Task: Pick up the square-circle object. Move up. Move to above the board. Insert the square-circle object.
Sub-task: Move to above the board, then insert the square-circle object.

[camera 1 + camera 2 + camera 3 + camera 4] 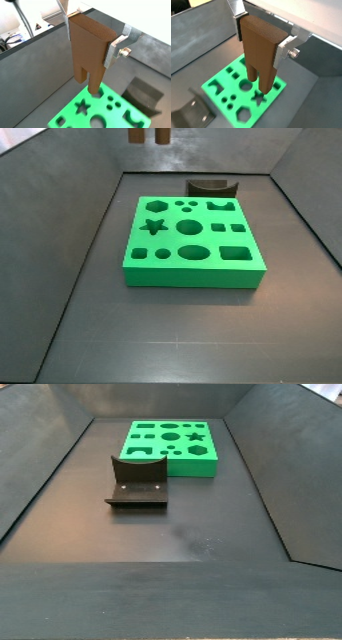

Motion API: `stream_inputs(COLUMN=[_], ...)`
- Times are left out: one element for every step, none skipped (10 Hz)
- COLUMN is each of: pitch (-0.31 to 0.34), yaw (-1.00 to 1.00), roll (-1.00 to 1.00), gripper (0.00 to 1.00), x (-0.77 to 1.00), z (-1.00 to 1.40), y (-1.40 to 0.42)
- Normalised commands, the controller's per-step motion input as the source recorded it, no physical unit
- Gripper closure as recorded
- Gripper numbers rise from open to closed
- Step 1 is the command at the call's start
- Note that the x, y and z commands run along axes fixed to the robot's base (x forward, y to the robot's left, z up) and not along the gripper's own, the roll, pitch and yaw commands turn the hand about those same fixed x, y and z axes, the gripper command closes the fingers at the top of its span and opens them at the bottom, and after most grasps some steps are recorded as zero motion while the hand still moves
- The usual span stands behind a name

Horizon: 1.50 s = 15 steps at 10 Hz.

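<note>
I'm holding the block (pixel 261 47) upright in the end effector (pixel 262 40), clamped on its top, legs pointing down, hanging well above the board (pixel 221 82).

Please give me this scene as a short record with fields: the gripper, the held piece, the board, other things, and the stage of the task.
gripper: gripper raised above the board, fingers shut on the piece
held piece: square-circle object, brown, upright, its two legs pointing down, clear of the board
board: board green, flat on the floor, no piece in its holes
other things: dark curved block beside the board, untouched
stage: piece lifted, not yet inserted
</note>
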Motion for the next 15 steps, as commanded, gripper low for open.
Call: stream_inputs(pitch=[0.13,0.135,0.134,0.116,0.09,-0.001,-0.05,0.08,0.0,0.0,0.0,0.0,0.043,0.049,0.037], yaw=[0.01,0.01,0.01,0.01,0.01,0.0,0.0,0.2,0.27,0.2,0.26,0.11,-0.1,-0.11,-0.09], roll=[0.01,0.01,0.02,0.04,0.04,0.01,-0.06,0.0,0.0,0.0,0.05,0.0,-0.09,-0.03,0.0], gripper=[1.0,1.0,1.0,1.0,1.0,1.0,1.0,1.0,1.0,1.0,1.0,1.0,1.0,1.0,1.0], x=[0.37,0.31,0.26,0.16,0.11,0.0,-0.01,-0.03,-0.12,-0.08,-0.05,0.0,0.0,-0.03,-0.09], z=[0.06,0.06,0.05,0.04,0.03,0.0,-0.41,-0.93,-1.0,-1.0,-1.0,-0.94,-0.8,-0.8,-0.81], y=[-1.0,-0.77,-0.58,-0.3,-0.19,-0.02,0.0,-0.25,-0.25,-0.17,-0.1,0.0,0.0,0.0,-0.03])
